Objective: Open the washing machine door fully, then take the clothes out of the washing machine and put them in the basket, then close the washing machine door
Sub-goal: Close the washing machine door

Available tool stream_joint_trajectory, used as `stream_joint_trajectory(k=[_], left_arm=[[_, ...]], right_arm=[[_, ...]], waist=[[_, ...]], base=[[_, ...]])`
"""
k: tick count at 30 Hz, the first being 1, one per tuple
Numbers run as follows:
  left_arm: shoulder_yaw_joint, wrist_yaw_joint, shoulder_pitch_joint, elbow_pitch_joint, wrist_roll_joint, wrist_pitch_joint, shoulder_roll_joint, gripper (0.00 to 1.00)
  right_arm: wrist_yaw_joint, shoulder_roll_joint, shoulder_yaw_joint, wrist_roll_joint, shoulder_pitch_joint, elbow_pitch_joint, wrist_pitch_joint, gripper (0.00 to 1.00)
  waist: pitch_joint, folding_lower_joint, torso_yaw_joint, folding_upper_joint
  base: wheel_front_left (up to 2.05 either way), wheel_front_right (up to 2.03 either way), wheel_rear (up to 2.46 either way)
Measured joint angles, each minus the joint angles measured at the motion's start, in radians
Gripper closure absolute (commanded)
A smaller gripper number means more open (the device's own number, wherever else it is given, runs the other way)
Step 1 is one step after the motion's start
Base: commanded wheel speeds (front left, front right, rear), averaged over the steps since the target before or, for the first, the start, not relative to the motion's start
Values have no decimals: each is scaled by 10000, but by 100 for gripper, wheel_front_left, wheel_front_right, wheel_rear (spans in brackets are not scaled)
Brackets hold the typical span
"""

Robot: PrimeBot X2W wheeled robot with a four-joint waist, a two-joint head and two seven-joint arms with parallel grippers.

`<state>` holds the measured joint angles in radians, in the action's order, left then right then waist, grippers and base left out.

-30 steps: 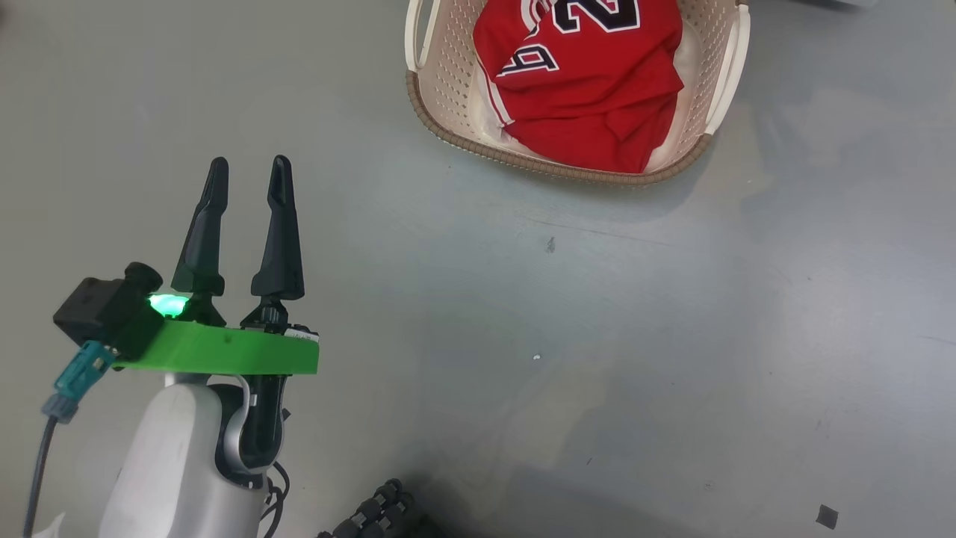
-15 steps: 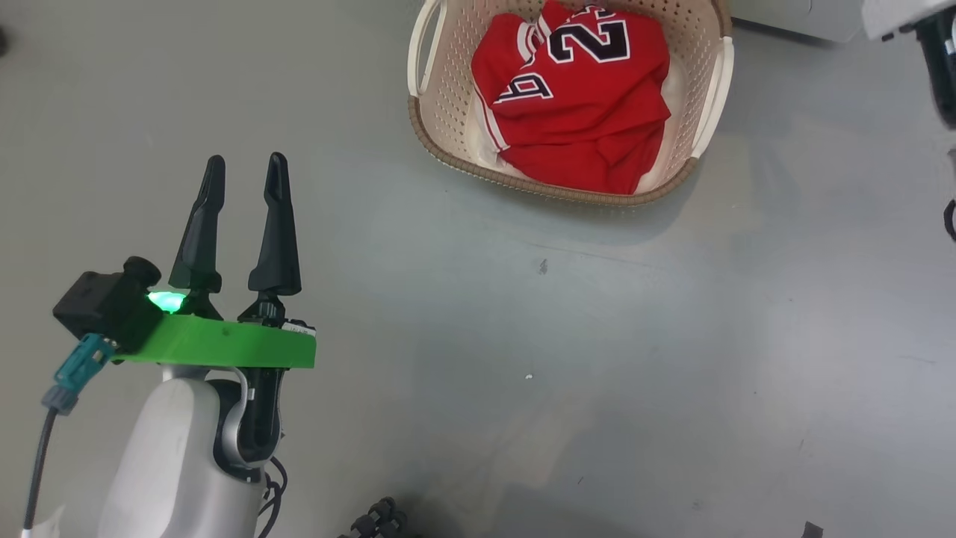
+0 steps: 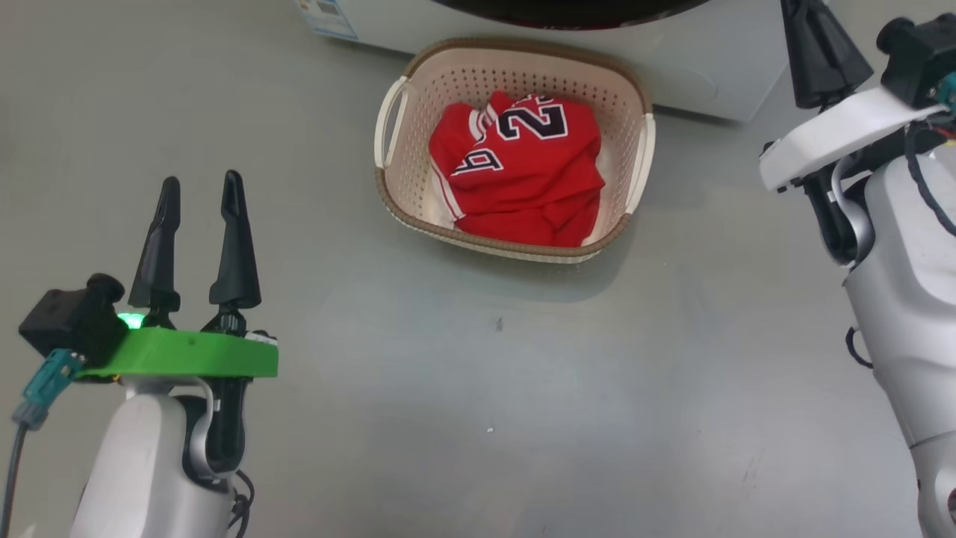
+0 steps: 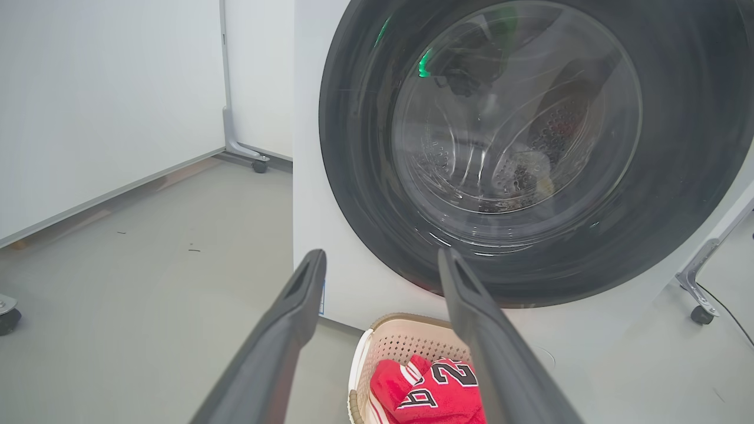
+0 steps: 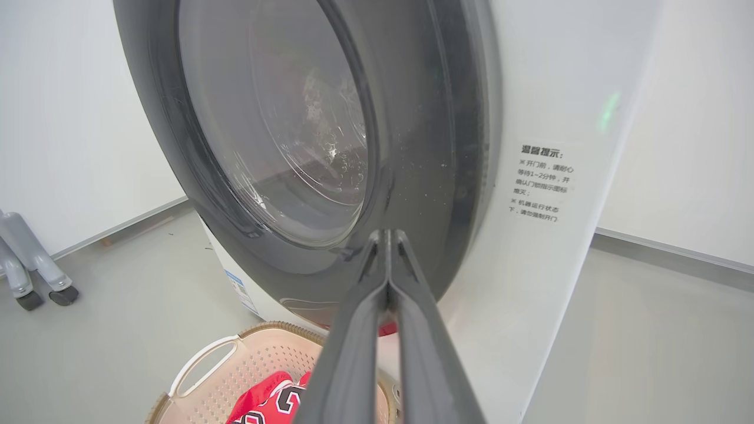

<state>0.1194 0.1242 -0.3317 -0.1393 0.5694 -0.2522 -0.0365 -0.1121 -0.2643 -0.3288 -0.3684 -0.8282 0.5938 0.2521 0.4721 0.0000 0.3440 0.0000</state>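
Right pincer (image 5: pixel 387 232) shut, tips close to the black rim of the stiff, glossy washing machine door (image 5: pixel 424 147), likely the place to push; left pincer (image 3: pixel 201 177) wide, empty; soft clothes (image 3: pixel 523 179) in basket (image 3: pixel 448 90) below

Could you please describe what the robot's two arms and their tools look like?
Each tool has two long, tapering dark fingers. The left tool sits on a green bracket carrying a black camera, a glowing green light and a teal connector. The right tool sits on a white bracket. Both forearms are glossy pale grey.
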Motion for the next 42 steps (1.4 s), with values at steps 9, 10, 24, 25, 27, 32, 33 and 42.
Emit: stream_joint_trajectory(k=[9,10,24,25,27,32,33,42], left_arm=[[-278,0,899,-196,-251,2,-290,0],[-303,0,996,-224,-278,2,-318,0],[-650,0,2334,-311,-460,2,-456,0],[-663,0,2409,-305,-460,2,-454,0],[-708,0,2568,-286,-462,2,-456,0],[-719,0,2897,-146,-568,2,-456,0],[-677,0,2919,-138,-604,2,-458,0],[-719,0,3056,-42,-698,2,-451,0]], right_arm=[[0,560,520,-190,1486,-913,2,100],[2,612,579,-198,1700,-966,2,100],[58,1091,1193,-418,4156,-1841,0,100],[115,1095,1271,-420,4304,-1921,2,100],[178,1114,1390,-435,4595,-2092,2,100],[268,1262,1668,-435,5317,-2608,2,100],[282,1294,1751,-435,5427,-2696,2,100],[372,1473,2115,-430,6257,-3371,0,100]], waist=[[-1133,0,-841,0],[-1263,-1,-943,0],[-2950,-1,-2453,0],[-3047,-1,-2552,0],[-3225,-1,-2747,0],[-3631,-1,-3248,0],[-3678,-1,-3313,1],[-3904,-1,-3669,0]], base=[[0,0,0],[0,0,0],[0,0,0],[0,0,0],[0,0,0],[0,0,0],[0,0,0],[0,0,0]])
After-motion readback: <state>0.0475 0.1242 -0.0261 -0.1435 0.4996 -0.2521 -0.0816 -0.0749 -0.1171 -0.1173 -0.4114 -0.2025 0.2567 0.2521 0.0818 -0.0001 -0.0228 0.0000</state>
